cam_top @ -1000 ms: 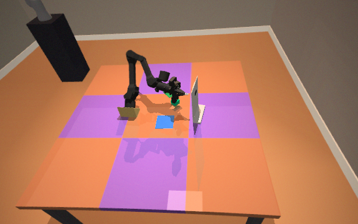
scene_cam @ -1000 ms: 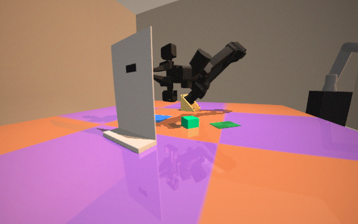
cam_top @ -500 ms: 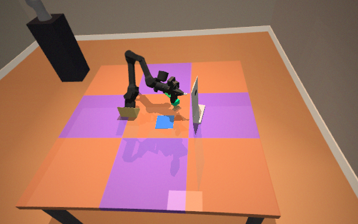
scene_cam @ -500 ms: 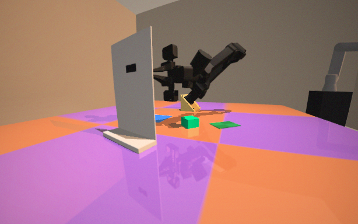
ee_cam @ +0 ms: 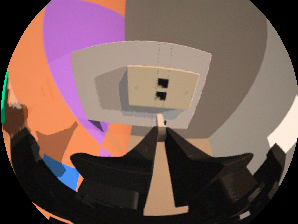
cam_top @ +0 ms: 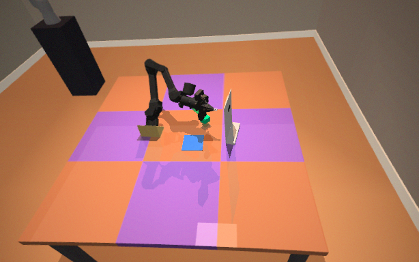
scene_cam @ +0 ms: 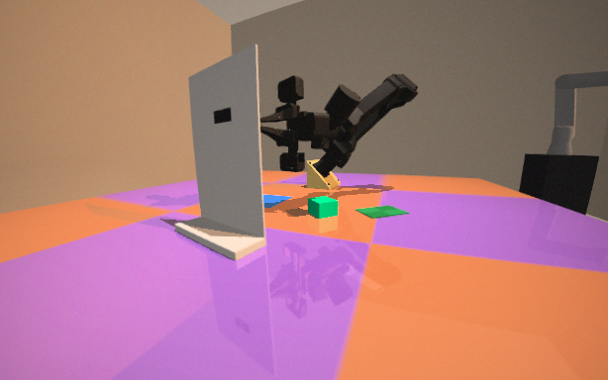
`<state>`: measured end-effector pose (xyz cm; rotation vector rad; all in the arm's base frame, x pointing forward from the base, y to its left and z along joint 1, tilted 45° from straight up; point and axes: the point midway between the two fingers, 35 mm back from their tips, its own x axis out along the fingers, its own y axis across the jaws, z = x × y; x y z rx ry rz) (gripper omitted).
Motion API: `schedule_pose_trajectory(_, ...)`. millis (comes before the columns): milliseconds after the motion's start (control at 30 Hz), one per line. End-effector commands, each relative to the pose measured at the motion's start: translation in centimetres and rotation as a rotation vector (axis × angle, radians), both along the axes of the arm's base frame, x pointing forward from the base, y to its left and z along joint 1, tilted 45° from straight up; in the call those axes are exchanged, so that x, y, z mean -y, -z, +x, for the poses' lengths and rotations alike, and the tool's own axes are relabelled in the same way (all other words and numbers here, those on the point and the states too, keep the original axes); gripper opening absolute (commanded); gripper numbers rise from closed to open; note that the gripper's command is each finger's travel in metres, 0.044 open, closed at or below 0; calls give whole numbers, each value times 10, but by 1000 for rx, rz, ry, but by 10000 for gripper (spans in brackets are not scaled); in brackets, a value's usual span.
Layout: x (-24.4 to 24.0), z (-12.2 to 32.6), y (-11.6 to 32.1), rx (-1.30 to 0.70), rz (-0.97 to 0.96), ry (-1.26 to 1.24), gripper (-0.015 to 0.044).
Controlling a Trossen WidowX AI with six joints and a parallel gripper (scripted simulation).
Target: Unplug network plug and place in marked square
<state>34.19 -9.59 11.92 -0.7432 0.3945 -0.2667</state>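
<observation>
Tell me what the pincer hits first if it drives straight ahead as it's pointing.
Most likely the upright grey panel. The black pincer, shut on a small pale plug, points at the panel's tan socket plate with a gap showing; exact depth is unclear.

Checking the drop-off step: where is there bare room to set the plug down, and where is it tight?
The blue square, between the panel base, green cube and arm mount, is bare. Crowded: the gap between the panel and the end effector, shut on the plug.
</observation>
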Motion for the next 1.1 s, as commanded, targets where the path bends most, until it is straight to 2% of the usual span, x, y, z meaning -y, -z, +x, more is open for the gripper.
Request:
schedule_pose_trajectory(0, -1, -3, 0, -2, -3, -6, 0)
schedule_pose_trajectory(233, 1, -3, -1, 0, 0, 0, 0)
schedule_pose_trajectory(1067, 30, -28, -51, -4, -5, -6, 0)
